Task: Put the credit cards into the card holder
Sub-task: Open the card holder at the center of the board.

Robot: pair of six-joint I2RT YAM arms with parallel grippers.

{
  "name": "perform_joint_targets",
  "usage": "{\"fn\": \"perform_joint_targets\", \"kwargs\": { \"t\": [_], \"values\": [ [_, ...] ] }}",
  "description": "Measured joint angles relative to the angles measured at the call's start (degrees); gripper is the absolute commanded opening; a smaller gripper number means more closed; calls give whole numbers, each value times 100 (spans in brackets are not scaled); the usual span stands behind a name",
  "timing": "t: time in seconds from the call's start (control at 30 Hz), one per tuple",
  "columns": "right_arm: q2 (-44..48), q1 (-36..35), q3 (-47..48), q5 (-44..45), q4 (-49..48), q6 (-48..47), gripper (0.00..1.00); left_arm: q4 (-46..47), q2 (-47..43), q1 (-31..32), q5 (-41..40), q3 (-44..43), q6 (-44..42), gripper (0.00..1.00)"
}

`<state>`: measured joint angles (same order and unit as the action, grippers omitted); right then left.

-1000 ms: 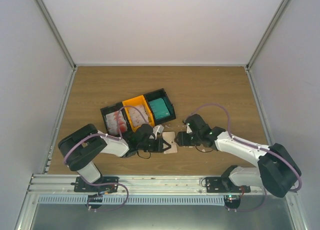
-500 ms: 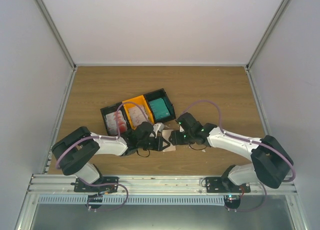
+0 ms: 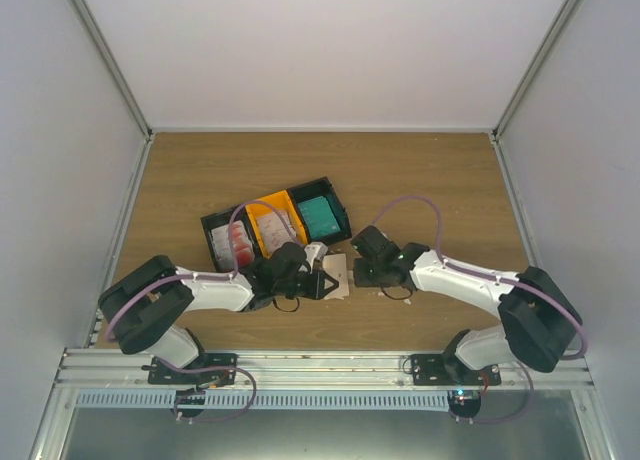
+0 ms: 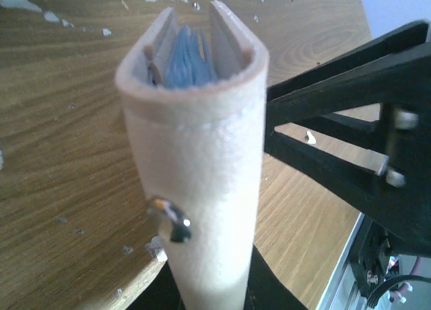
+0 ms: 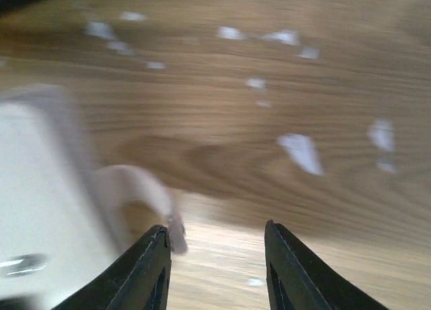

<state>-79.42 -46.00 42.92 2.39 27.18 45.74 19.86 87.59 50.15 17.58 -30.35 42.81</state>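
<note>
Alt | my left gripper [image 3: 318,283] pinches the beige felt squarish card holder [image 4: 195,189], near-centre, blue credit cards [image 4: 187,60] showing inside | its open edge faces right | my right gripper [image 3: 357,272], fingers spread and empty, sits just right of it.

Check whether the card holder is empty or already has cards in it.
Not empty: the left wrist view shows blue card edges between the beige walls of the card holder. How many, cannot tell.

Recorded: beige-tan card holder [image 4: 195,189], silver snap [image 4: 172,219]; blue credit cards [image 4: 185,60]; black-orange-black bins [image 3: 280,202]; brown wood-grained surface [image 3: 430,180] flecked with white scraps [image 5: 301,151].
</note>
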Motion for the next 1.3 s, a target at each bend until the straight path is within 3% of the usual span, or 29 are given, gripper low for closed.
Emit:
{"fn": "perform_joint_targets", "kwargs": {
  "t": [0.23, 0.5, 0.77, 0.97, 1.13, 1.3],
  "values": [
    [-74, 59, 44, 940, 894, 116, 43, -151, -114, -7, -192, -72, -22, 0],
    [457, 59, -92, 345, 256, 17, 56, -284, -166, -33, -260, -72, -92, 0],
    [503, 59, -264, -492, -509, -140, 55, -291, -223, -37, -249, -72, -127, 0],
    [199, 59, -264, -466, -579, -140, 47, -291, -223, -37, -247, -72, -127, 0],
    [-57, 59, -262, -136, -420, -81, 47, -304, -223, -37, -247, -72, -127, 0],
    [-74, 59, -157, 96, -192, -4, 65, -304, -223, -37, -249, -72, -127, 0]
  ]
}}
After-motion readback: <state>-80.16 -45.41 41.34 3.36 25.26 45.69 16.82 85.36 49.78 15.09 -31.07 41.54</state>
